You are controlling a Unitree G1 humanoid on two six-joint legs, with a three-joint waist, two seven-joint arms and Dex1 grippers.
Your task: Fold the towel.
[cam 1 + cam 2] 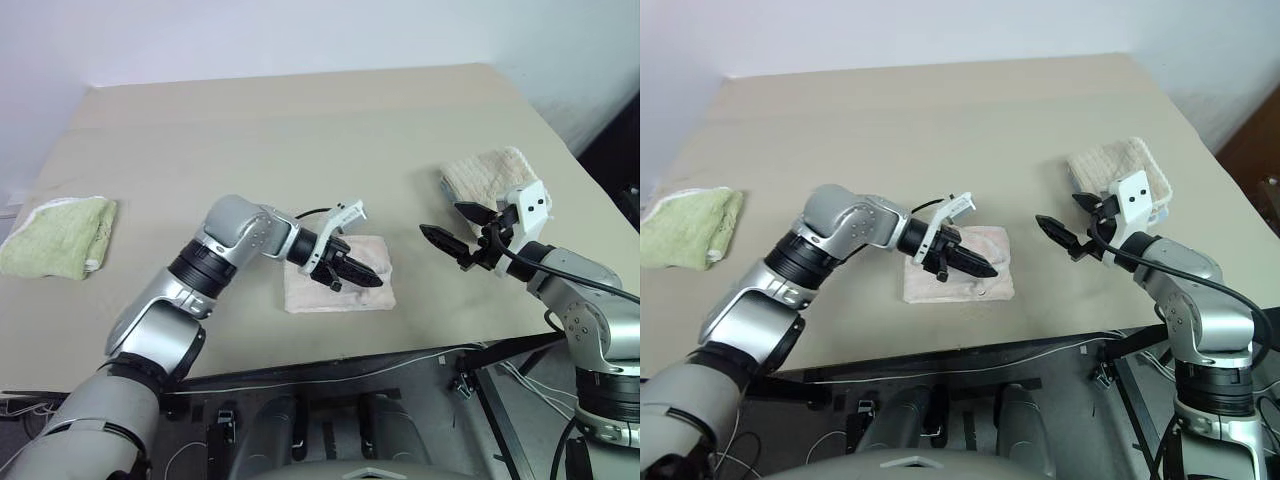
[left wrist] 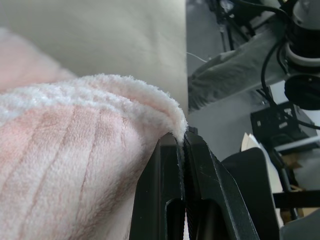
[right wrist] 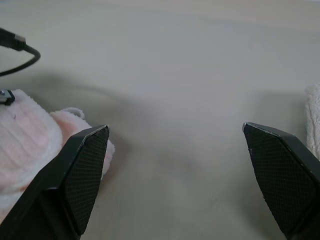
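1. Towel [image 1: 338, 285]: pale pink terry, folded into a small pad, lying near the front edge of the table [image 1: 300, 130].
2. Left gripper [image 1: 372, 279]: over the towel, black fingers pinched shut on a towel edge (seen close in the wrist view).
3. Right gripper [image 1: 452, 229]: just right of the towel, fingers spread wide, holding nothing.
4. Beige towel [image 1: 490, 175]: behind the right gripper.
5. Green towel [image 1: 60, 235]: far left of the pink towel.
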